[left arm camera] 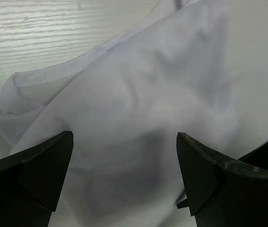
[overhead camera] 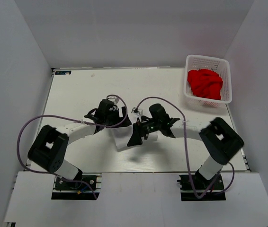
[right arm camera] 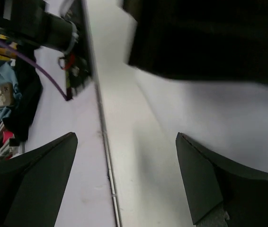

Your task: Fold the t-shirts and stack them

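Observation:
The white t-shirt point(overhead camera: 120, 140) lies fairly flat and partly folded on the table's middle, between my two grippers. In the left wrist view it point(left arm camera: 138, 99) fills the middle of the frame with soft folds. My left gripper point(overhead camera: 112, 123) hangs just over it, jaws wide open point(left arm camera: 124, 137), with nothing between them. My right gripper point(overhead camera: 135, 137) is at the shirt's right side, tilted toward the table's front edge, open and empty point(right arm camera: 127, 139). The red t-shirt point(overhead camera: 204, 83) lies crumpled in the basket at the far right.
The white lattice basket point(overhead camera: 208, 59) stands at the back right corner. The table's front edge strip point(right arm camera: 106, 156) runs between the right gripper's fingers. Grey walls enclose the table on three sides. Purple cables point(overhead camera: 22, 135) loop beside both arms.

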Motion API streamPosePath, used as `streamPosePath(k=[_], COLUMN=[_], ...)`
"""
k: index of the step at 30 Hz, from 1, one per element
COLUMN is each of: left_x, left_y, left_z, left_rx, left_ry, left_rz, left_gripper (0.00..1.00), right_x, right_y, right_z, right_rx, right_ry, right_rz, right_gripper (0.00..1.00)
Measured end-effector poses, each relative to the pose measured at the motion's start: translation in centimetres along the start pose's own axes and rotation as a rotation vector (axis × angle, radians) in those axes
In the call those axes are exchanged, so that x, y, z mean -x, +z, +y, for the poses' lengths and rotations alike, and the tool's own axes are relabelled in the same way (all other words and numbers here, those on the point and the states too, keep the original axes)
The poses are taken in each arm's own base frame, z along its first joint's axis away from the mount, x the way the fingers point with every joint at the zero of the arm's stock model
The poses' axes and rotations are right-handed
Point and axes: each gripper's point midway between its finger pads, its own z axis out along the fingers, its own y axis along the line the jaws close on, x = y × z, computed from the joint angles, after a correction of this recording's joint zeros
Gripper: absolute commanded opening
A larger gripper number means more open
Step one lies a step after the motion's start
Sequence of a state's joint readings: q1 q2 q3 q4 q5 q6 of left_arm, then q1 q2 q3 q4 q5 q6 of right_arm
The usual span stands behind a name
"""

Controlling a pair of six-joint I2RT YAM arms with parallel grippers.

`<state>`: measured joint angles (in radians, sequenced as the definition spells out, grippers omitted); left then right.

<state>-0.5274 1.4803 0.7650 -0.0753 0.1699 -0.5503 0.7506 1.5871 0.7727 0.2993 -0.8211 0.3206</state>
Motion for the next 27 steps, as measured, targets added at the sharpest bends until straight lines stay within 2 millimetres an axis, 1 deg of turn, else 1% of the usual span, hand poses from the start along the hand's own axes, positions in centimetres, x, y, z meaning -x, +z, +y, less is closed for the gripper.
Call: streamPosePath(k=[3, 4, 5, 6, 12, 15, 17, 19, 21, 24, 26, 27], left_x=[-1.1, -0.6, 0.1, 0.6, 2.2, 3.0, 3.9, 5.0, 6.5, 8.7, 10.0, 10.5], left_y=[1.9, 2.3, 2.6, 3.0, 4.7, 5.1, 4.9, 4.4, 3.2, 0.3, -1.7, -2.7], left_z=[2.4, 2.5, 2.5, 2.6, 2.3, 2.3, 2.7, 2.9, 2.5, 0.6, -1.0, -1.8], left_rx=[0.086, 0.09, 0.102, 0.115, 0.125, 0.141, 0.18, 0.215, 0.227, 0.191, 0.141, 0.112], left_ry=[-0.015, -0.019, -0.016, -0.015, -0.011, 0.004, 0.021, 0.038, 0.055, 0.077, 0.087, 0.089], left_rz=[0.03, 0.019, 0.001, -0.009, -0.029, -0.033, -0.046, -0.072, -0.112, -0.19, -0.244, -0.27], left_gripper=[1.0, 1.0, 1.0, 1.0, 1.0, 1.0, 1.0, 1.0, 1.0, 1.0, 1.0, 1.0], right_x=[-3.6, -4.8, -5.0, -4.9, -4.7, -4.6, -4.7, -3.5, -0.8, 3.5, 5.6, 6.3], right_y=[1.6, 1.9, 2.0, 2.0, 2.0, 1.8, 1.4, 0.6, -0.4, -2.3, -3.3, -3.6], right_z=[-3.0, -3.5, -3.4, -3.4, -3.6, -3.8, -3.7, -2.9, -1.4, 0.8, 1.7, 1.8], right_rx=[-0.003, 0.01, 0.042, 0.052, 0.053, 0.035, 0.002, -0.024, -0.042, -0.063, -0.069, -0.074], right_ry=[0.118, 0.164, 0.176, 0.175, 0.155, 0.148, 0.154, 0.116, 0.032, -0.094, -0.143, -0.149], right_rz=[0.086, 0.116, 0.121, 0.115, 0.096, 0.098, 0.109, 0.082, 0.01, -0.125, -0.203, -0.238], right_gripper=[0.9, 0.9, 0.9, 0.9, 0.9, 0.9, 0.9, 0.9, 0.9, 0.9, 0.9, 0.9])
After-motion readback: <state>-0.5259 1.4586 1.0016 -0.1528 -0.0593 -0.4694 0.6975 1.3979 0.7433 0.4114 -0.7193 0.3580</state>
